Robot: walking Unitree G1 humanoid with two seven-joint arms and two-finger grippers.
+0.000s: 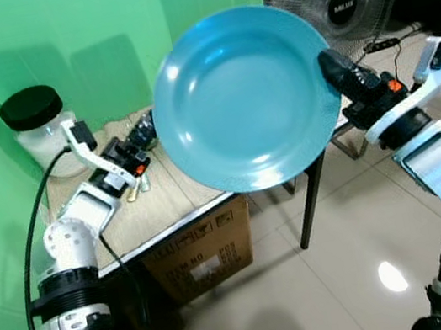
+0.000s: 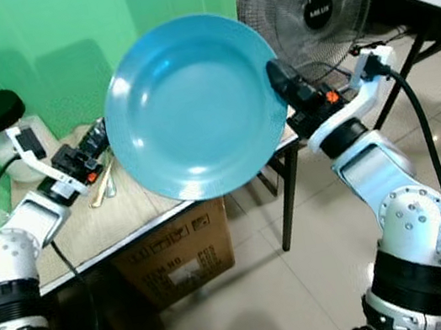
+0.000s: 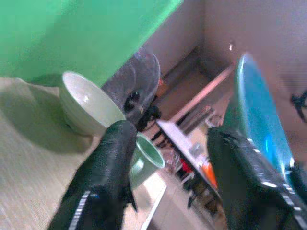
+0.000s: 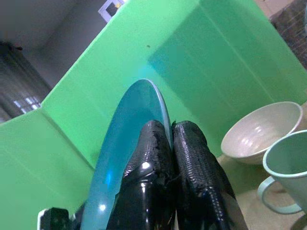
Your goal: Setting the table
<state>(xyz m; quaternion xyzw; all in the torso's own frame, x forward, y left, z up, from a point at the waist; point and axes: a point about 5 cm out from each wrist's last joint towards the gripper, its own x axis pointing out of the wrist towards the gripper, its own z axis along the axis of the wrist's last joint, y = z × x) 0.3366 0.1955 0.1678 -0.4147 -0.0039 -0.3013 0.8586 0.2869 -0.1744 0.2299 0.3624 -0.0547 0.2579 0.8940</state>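
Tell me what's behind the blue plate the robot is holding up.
From the head views the blue plate, pinched by the right gripper, covers most of the table. The wrist views show a white bowl and green mug there.

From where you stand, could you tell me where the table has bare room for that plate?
The right gripper holds the blue plate tilted above the wooden table, hiding its far part. Bare wood shows at the near edge, between the left gripper and the plate's lower rim. It is crowded around the white bowl, green cup and black-lidded jar.
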